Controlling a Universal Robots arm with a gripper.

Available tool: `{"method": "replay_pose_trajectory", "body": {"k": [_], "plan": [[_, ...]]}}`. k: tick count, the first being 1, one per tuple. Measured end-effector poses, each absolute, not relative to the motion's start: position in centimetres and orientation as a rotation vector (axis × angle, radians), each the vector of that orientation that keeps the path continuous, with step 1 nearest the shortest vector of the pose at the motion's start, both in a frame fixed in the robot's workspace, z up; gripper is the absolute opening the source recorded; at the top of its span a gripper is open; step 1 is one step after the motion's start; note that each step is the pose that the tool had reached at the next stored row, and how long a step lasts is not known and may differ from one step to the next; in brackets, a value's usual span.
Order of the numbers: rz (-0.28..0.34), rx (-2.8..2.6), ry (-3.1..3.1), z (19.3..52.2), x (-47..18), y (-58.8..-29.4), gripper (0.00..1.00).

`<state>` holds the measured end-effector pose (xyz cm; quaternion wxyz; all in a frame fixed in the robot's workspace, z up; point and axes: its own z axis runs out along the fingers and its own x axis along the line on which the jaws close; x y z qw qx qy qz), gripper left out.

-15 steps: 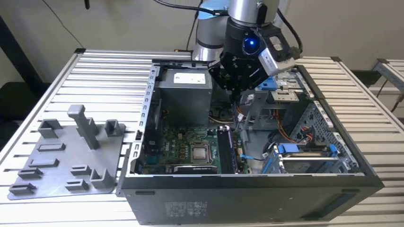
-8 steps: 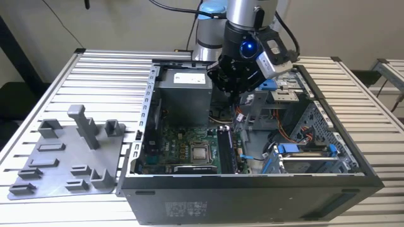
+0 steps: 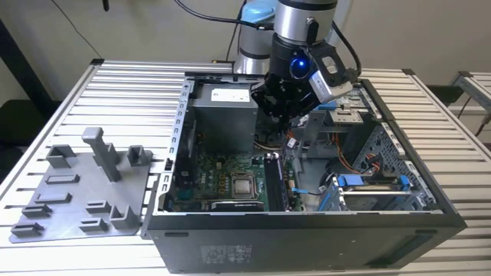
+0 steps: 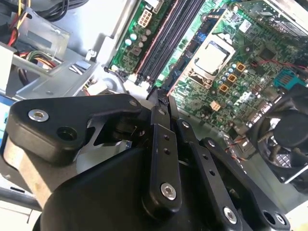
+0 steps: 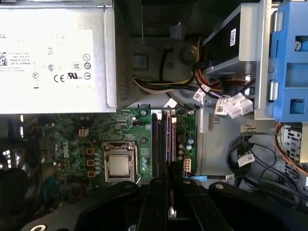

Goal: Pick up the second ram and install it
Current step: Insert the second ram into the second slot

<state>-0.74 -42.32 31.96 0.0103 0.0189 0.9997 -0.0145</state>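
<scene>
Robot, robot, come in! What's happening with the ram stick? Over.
Pincer hovers over the memory slots of the open case. Second ram: can't tell if it's gripped. Cables sit clear of slots.

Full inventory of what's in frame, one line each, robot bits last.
table: one, pale slatted metal, under everything.
computer case: one, black, open, mid-table.
fixture plate: one, grey with blocks and posts, at the exterior view's left of the case.
motherboard: one, green, on the case floor.
processor: one, silver, mid-motherboard.
memory slots: a row, dark, beside the processor.
power supply: one, grey, white label, at the case's far end.
drive bracket: one, blue, beside the cables.
cables: a bundle, mixed colours.
arm: one, silver, above the case.
gripper: one, black, hangs near the memory slots.
</scene>
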Motion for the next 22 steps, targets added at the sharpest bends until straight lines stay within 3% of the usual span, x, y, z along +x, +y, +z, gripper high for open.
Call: {"method": "replay_pose_trajectory", "body": {"k": [22], "plan": [[-0.050, 0.059, 3.108, 28.8, -0.8, -42.4, 0.14]]}}
